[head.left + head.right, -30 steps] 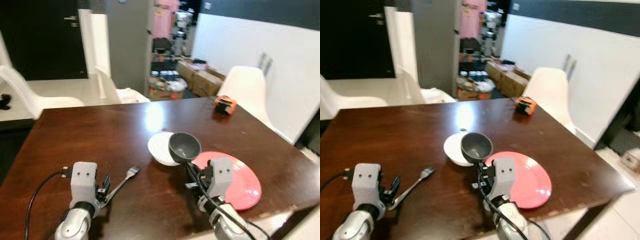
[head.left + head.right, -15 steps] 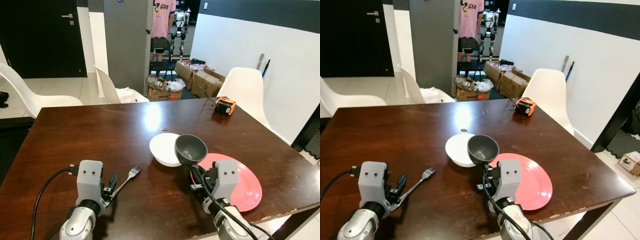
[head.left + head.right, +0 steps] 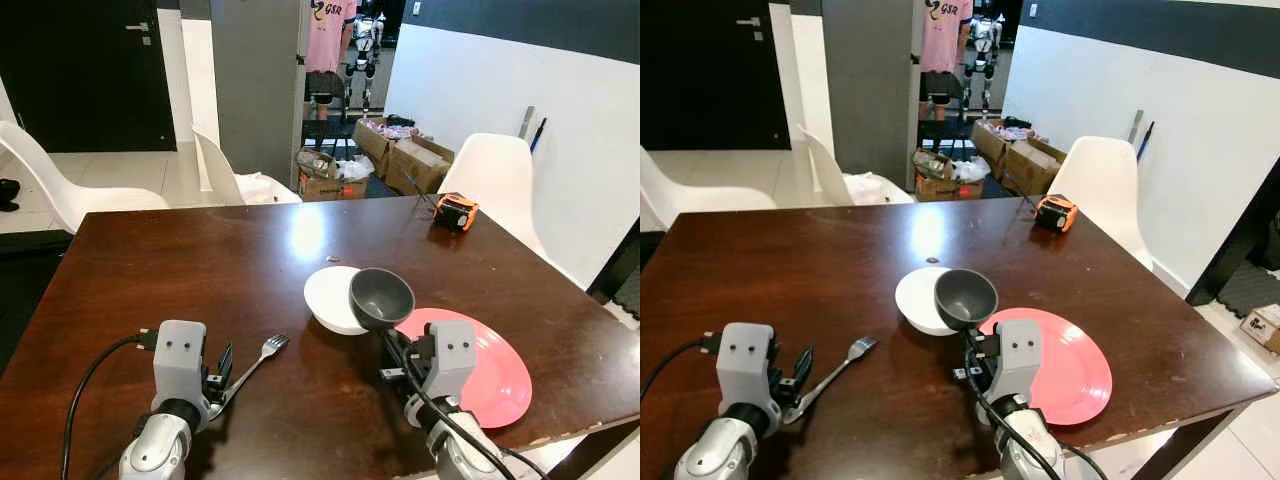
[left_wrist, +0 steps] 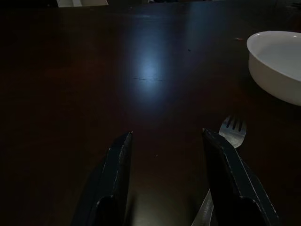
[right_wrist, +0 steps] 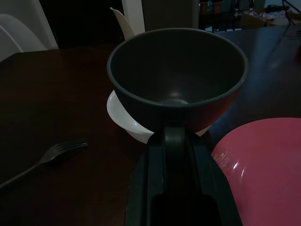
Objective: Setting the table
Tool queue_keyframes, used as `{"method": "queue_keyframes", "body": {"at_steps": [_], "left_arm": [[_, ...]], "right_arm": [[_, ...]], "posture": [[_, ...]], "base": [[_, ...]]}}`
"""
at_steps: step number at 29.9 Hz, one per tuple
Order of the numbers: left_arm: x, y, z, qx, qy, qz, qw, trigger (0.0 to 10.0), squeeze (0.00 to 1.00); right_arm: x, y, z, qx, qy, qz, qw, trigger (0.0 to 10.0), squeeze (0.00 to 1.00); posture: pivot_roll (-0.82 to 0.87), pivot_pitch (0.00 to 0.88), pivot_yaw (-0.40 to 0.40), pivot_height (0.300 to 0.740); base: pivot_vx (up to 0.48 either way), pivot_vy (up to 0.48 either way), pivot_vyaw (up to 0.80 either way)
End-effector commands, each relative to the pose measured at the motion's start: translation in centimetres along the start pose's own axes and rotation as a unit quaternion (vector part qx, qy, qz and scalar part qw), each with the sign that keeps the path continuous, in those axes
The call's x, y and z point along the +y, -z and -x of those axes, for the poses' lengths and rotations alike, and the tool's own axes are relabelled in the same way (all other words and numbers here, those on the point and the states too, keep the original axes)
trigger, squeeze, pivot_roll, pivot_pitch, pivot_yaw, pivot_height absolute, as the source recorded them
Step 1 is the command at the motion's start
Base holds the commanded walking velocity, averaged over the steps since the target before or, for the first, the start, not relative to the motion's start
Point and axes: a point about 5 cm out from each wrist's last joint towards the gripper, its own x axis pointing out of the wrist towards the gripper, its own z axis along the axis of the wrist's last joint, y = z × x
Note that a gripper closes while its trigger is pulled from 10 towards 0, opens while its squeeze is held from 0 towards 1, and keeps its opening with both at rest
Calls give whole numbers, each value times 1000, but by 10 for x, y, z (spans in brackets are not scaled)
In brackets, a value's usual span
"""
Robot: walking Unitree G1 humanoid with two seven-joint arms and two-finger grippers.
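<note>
The right gripper is clamped on a handle-like part below the near rim of the grey bowl, which hides part of the white bowl just beyond it; the pink plate lies to its right, partly behind the wrist. From the head the left gripper seems to hold the fork, but its wrist view shows the fingers spread, with the fork's cut-off handle against the right one.

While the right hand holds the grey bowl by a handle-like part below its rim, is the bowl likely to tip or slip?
The grey bowl is pinched by a handle-like part below its rim by the right hand, so it may tilt under its own weight. It looks smooth and rigid, so it could slip. It hangs above the white bowl and pink plate, so a drop might knock them.
</note>
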Motion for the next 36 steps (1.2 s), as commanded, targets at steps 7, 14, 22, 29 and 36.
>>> {"method": "queue_keyframes", "body": {"at_steps": [7,14,22,29,36], "left_arm": [[0,6,1,13,1,-4,1000,10000,0],[1,5,1,13,0,-5,1000,10000,0],[0,6,1,13,0,-4,1000,10000,0],[0,6,2,15,-1,-1,1000,10000,0],[1,6,2,16,-4,1,1000,10000,0]], "right_arm": [[1,0,1,-4,2,1,1000,10000,0],[1,0,1,-5,0,1,1000,10000,0],[1,1,1,-2,0,4,1000,10000,0],[1,1,2,-1,1,4,1000,10000,0],[0,1,1,-1,1,3,1000,10000,0]], "posture": [[8,68,31,740],[9,71,31,740],[8,73,30,740],[8,74,29,740],[8,75,28,740]], "base": [[0,0,0],[0,0,0],[0,0,0],[0,0,0],[0,0,0]]}}
